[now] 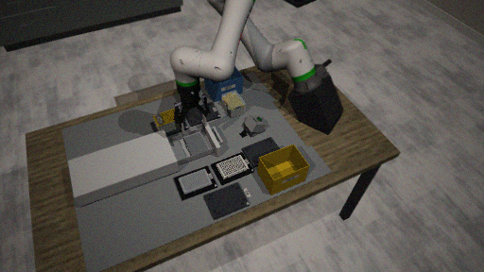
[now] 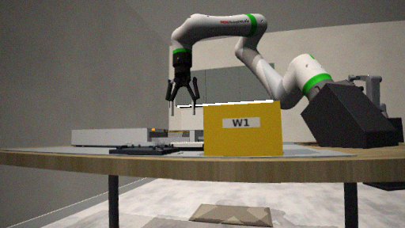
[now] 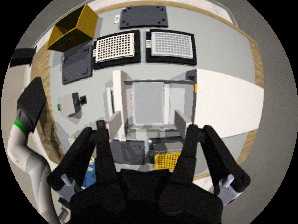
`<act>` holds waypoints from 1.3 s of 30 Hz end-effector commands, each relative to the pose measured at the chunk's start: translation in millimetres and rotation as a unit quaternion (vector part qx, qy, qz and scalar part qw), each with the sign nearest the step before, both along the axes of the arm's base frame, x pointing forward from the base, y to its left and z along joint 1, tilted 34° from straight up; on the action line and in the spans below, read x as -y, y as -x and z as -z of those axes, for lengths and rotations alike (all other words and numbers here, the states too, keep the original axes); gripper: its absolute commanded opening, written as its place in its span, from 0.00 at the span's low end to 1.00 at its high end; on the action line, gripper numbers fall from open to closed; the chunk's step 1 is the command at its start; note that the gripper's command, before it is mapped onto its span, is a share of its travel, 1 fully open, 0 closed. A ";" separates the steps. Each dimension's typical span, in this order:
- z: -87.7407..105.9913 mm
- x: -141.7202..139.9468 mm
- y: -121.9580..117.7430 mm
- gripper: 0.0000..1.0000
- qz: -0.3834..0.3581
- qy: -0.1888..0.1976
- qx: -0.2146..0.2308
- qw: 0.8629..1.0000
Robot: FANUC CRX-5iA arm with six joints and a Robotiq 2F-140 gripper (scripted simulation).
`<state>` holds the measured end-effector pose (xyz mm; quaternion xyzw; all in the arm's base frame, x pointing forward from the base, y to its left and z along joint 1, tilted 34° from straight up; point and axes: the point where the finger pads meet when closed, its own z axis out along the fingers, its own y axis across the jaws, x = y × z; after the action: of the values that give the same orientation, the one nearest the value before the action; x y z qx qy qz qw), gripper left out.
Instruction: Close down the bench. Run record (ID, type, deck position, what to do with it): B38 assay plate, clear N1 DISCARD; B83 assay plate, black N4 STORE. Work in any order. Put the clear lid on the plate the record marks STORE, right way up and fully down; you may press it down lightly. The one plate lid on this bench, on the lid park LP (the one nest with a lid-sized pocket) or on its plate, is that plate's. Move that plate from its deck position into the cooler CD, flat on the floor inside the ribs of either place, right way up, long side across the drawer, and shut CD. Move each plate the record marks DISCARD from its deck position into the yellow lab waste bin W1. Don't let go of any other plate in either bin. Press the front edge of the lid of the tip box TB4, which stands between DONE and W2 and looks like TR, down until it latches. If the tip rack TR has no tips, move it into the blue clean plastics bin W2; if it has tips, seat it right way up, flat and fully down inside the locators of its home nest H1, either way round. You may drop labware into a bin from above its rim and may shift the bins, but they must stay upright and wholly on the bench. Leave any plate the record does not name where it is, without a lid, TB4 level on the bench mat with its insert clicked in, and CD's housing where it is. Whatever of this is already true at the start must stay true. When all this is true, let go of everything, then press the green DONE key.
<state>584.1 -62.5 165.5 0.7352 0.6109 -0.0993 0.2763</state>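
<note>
1. The long white cooler CD point(image 1: 120, 165) lies below and to one side of the gripper, its drawer point(image 1: 198, 144) pulled out directly underneath.
2. The yellow bin W1 point(image 2: 242, 127) stands well apart from the gripper, past the plates.
3. The black assay plate point(image 1: 231, 166) and the clear assay plate point(image 1: 195, 181) sit side by side beyond the drawer.
4. The gripper point(image 2: 182, 104) hangs high above the bench, jaws partly spread, holding nothing.
</note>
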 end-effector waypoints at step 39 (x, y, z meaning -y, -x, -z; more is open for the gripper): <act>57.4 2.5 109.0 0.00 0.000 0.000 0.000 1.000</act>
<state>477.1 -65.5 108.6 0.7353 0.6109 -0.0998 0.2759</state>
